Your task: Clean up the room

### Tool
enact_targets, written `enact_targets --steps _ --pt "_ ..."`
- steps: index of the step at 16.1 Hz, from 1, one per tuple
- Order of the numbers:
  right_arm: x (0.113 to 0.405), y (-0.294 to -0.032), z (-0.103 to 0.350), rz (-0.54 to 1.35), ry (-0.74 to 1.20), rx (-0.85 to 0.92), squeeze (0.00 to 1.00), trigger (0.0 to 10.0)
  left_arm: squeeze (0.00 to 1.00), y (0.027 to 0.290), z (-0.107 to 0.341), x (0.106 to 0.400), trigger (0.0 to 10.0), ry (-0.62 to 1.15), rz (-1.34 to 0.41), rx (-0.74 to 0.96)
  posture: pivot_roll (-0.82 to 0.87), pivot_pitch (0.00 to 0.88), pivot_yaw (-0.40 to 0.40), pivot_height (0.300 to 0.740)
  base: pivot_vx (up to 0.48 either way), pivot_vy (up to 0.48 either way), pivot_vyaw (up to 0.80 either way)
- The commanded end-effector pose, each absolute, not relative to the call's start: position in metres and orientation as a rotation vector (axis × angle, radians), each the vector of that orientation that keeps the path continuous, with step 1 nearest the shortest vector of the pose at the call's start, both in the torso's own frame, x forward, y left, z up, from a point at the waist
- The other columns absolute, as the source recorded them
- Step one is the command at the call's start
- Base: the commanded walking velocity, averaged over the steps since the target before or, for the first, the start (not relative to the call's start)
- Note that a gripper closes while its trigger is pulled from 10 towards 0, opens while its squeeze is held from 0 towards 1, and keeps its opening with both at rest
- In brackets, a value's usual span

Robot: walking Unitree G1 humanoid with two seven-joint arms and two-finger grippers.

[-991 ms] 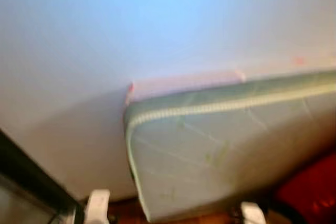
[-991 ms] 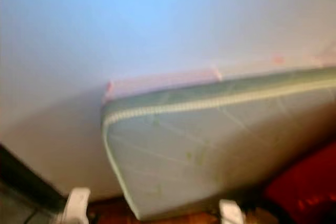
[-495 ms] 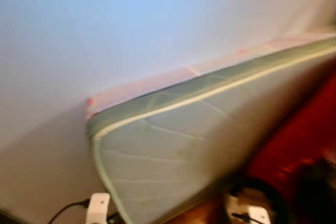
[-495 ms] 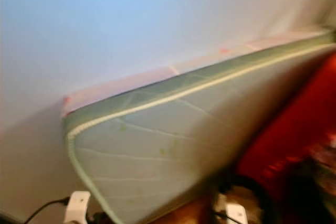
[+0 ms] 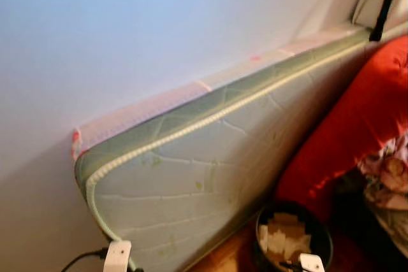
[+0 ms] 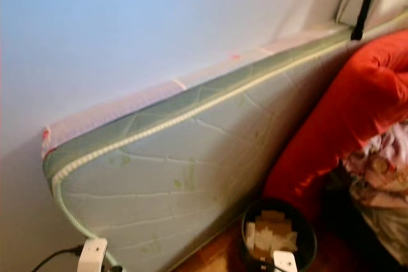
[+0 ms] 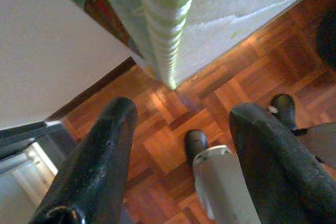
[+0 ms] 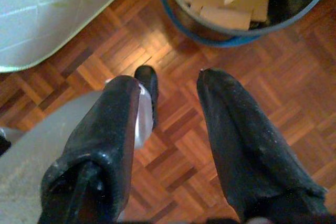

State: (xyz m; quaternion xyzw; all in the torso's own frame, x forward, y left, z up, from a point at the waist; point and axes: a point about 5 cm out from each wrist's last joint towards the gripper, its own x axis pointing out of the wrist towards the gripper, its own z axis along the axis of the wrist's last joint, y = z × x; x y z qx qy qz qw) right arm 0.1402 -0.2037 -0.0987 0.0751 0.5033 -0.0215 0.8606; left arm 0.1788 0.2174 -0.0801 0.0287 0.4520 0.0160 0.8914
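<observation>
A pale green quilted mattress [image 5: 210,157] leans on edge against the white wall [image 5: 127,23]. A dark round bin [image 5: 293,237] holding cardboard scraps and paper stands on the parquet floor by its lower edge; the right wrist view shows the bin [image 8: 236,17] too. My left gripper [image 7: 181,156] hangs open over the parquet near the mattress corner [image 7: 168,40], holding nothing. Above the floor beside the bin, my right gripper [image 8: 168,140] is open and empty as well.
A big red cushion [image 5: 347,132] leans against the mattress at the right, with a heap of patterned cloth [image 5: 386,179] below it. A black cable [image 5: 83,259] runs from the white device on my left gripper at lower left. A black pole [image 5: 386,1] stands at top right.
The camera has swung to the right: the mattress slid left in the picture, and the red cushion, the bin and the cloth heap have come into view.
</observation>
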Motion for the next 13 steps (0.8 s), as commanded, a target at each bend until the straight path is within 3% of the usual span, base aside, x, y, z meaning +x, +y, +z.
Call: enact_targets --steps 1,3,7,10,13 --pt "0.1429 -0.2081 -0.0968 -0.054 1.041 0.152 0.0 10.0 0.0 0.2175 -0.0797 0.1799 10.0 0.941 0.032 0.069 -0.01 0.0 -0.002 0.74 0.0 0.0 0.0" --pt "0.1429 -0.2098 -0.0965 -0.06 1.038 0.153 0.0 10.0 0.0 0.2174 -0.0794 0.1804 10.0 0.937 0.027 0.083 -0.01 0.0 -0.002 0.74 0.0 0.0 0.0" --pt "0.143 -0.2124 -0.0961 -0.078 1.034 0.16 0.0 10.0 0.0 0.2161 -0.079 0.1818 10.0 0.935 0.025 0.079 -0.01 0.0 -0.002 0.74 0.0 -0.287 0.0" --pt "0.1433 -0.2109 -0.0963 -0.074 1.037 0.158 0.0 10.0 0.0 0.2147 -0.0788 0.1827 10.0 0.931 0.022 0.08 -0.02 0.0 -0.002 0.74 0.0 -0.286 -0.71" --pt "0.1458 -0.2102 -0.0952 -0.074 1.015 0.151 0.0 10.0 0.0 0.214 -0.078 0.1845 10.0 0.923 0.02 0.076 -0.02 0.0 -0.004 0.74 0.0 -0.289 0.0"
